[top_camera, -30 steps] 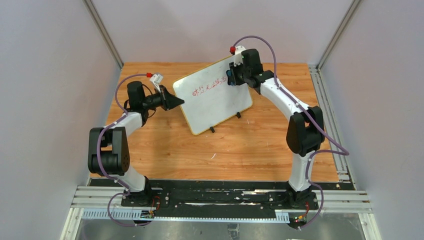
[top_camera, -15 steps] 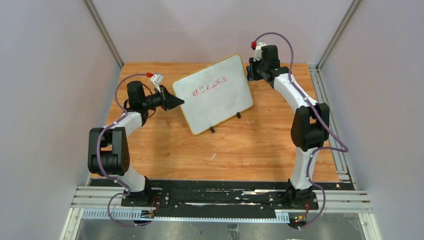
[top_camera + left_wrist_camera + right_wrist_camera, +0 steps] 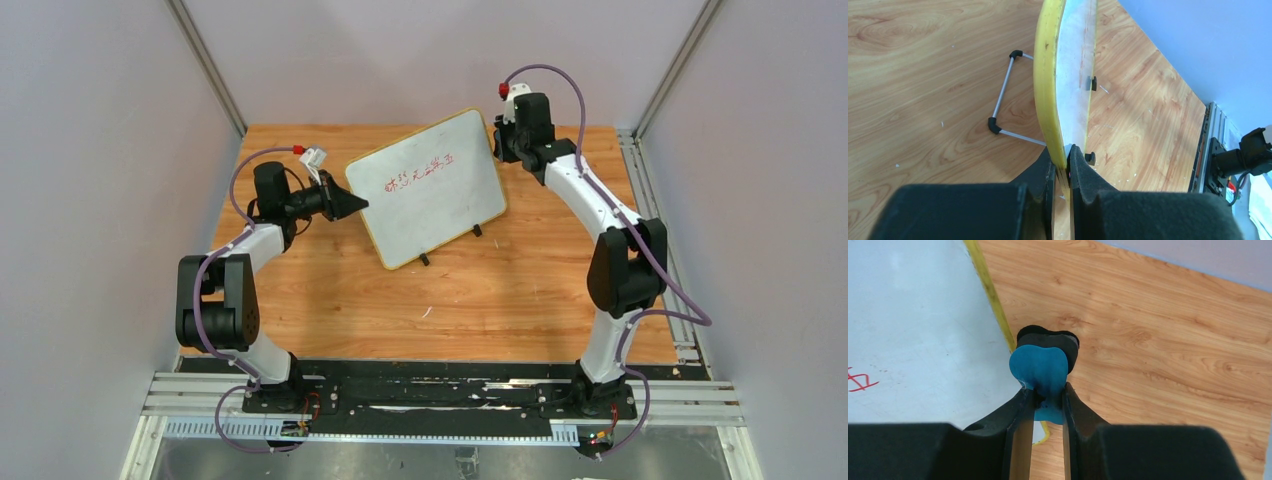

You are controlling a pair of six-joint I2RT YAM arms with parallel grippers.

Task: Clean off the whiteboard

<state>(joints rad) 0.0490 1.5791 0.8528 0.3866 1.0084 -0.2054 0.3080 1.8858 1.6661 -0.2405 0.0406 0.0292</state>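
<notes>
The whiteboard (image 3: 430,190), white with a yellow frame and two black feet, stands tilted on the wooden table with red handwriting (image 3: 420,172) near its top. My left gripper (image 3: 352,203) is shut on the board's left edge; the yellow frame (image 3: 1047,75) runs up from between its fingers. My right gripper (image 3: 497,141) is just off the board's upper right corner, shut on a blue eraser (image 3: 1040,371) with a black felt pad. The eraser sits beside the yellow frame (image 3: 990,297), off the white surface (image 3: 913,330).
The board's wire stand (image 3: 1004,95) rests on the table behind it. Grey walls with metal posts (image 3: 205,65) enclose the wooden table (image 3: 450,300). A metal rail (image 3: 655,200) runs along the right edge.
My right gripper with the eraser moved right, from over the writing to just beyond the board's upper right corner. The red writing looks unchanged. The left arm has not moved.
</notes>
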